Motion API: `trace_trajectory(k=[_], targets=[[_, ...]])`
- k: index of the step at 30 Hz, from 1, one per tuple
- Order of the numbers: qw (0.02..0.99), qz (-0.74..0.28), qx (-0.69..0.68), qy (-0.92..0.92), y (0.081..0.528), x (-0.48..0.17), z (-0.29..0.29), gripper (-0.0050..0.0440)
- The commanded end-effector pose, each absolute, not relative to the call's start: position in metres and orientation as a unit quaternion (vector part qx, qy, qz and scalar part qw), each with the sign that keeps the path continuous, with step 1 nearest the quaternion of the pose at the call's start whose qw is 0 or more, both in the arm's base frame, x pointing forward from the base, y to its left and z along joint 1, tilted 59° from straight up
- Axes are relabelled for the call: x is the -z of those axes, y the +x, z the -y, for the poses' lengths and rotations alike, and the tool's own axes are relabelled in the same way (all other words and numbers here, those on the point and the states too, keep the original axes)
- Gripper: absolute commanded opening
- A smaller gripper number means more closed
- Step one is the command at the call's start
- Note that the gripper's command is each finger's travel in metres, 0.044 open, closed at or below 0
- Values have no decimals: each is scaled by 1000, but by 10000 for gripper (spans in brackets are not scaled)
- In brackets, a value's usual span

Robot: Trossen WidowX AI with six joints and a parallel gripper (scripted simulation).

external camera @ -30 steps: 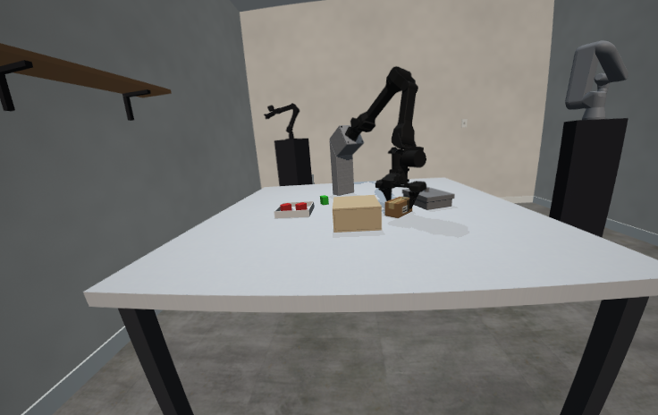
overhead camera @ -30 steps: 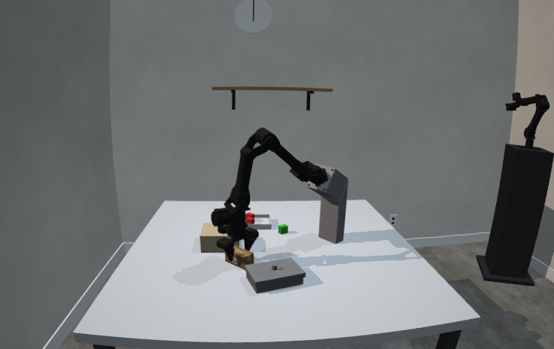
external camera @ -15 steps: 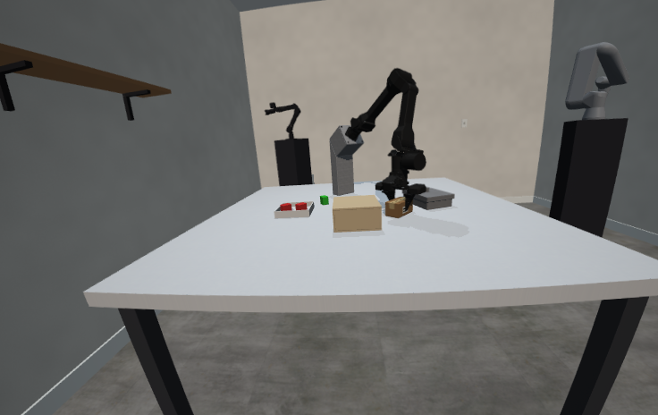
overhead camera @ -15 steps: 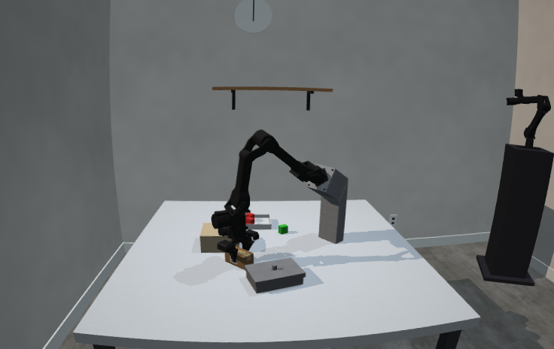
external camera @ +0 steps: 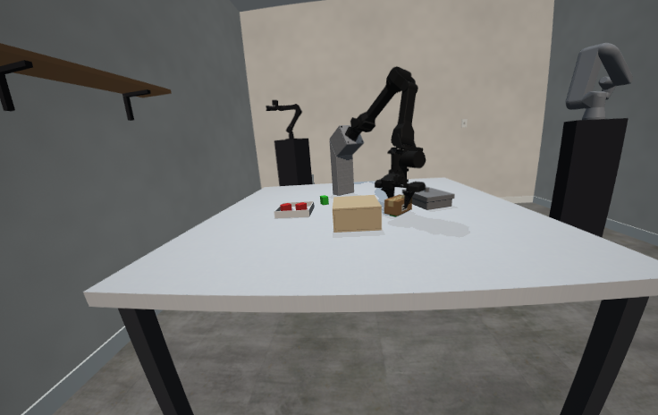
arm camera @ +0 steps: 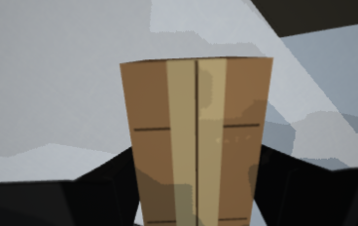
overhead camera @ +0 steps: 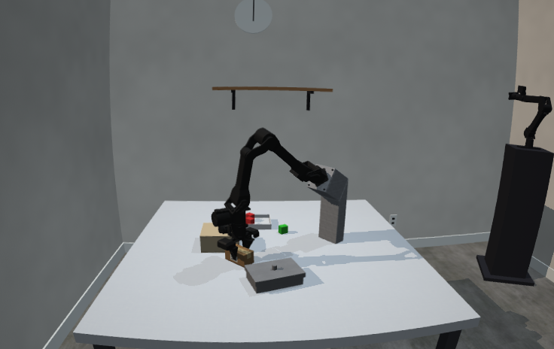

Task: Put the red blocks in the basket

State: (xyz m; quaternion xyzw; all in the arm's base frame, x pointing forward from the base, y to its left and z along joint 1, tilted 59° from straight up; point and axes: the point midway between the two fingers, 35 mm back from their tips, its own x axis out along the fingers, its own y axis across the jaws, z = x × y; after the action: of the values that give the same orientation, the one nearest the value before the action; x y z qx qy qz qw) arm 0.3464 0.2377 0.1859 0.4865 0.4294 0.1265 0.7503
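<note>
The gripper is clamped on the small brown carton, which sits on the white table at the grey lidded box's ten o'clock, just beside the tan box.

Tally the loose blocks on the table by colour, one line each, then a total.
Red blocks: 2, and, both in the shallow grey tray
Green blocks: 1, on the table top
Total: 3 in view
</note>
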Motion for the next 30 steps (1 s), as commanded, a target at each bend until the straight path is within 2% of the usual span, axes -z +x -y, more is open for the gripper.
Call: trace_trajectory(k=[1, 20, 24, 30], targets=[[750, -428, -130, 487, 341, -192, -232, 0], [750, -428, -130, 487, 281, -244, -171, 0], [750, -428, -130, 487, 281, -244, -171, 0], [821, -401, -199, 355, 248, -206, -171, 0]])
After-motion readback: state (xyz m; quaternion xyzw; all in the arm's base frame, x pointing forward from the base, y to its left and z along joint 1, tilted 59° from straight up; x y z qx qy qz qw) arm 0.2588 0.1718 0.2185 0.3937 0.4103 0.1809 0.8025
